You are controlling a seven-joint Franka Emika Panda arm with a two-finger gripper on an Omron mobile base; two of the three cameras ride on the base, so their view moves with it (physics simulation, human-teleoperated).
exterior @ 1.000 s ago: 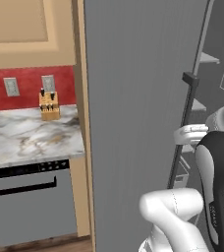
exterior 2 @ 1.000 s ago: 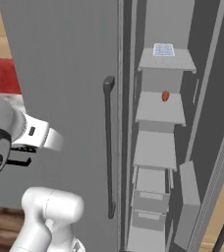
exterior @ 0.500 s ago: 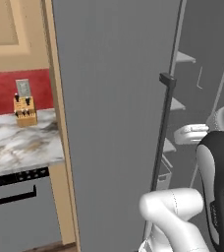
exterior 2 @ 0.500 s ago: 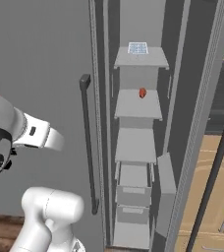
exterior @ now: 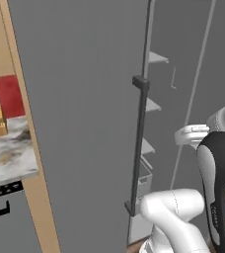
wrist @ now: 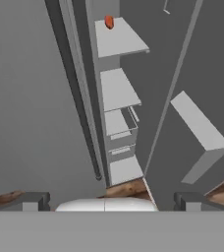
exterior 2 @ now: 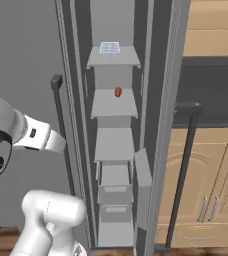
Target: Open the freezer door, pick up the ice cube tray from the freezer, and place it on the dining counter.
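The freezer [exterior 2: 113,145] stands open, its pale grey shelves stacked one above another. On the top shelf lies the ice cube tray [exterior 2: 109,47], white with pale blue cells. The freezer door [exterior 2: 162,110] is swung out to the right and seen edge-on, with its black bar handle [exterior 2: 181,170] facing the cabinets. Its inner face [wrist: 197,59] carries a door bin [wrist: 200,129]. My gripper [wrist: 113,201] is open, nothing between its fingertips [wrist: 35,200], and looks down along the shelves from outside the freezer. The dining counter is out of view.
A closed grey door [exterior: 80,123] with a black handle [exterior: 138,148] flanks the freezer on the left. A small red item [exterior 2: 118,92] sits on the second shelf, drawers [exterior 2: 114,181] below. Marble worktop [exterior: 8,158] far left, tan cabinets [exterior 2: 211,175] right, wood floor [wrist: 128,189].
The whole picture has slid left in both base views, so the camera has moved right and now faces the open freezer. The arm holds the same pose and the gripper stays open.
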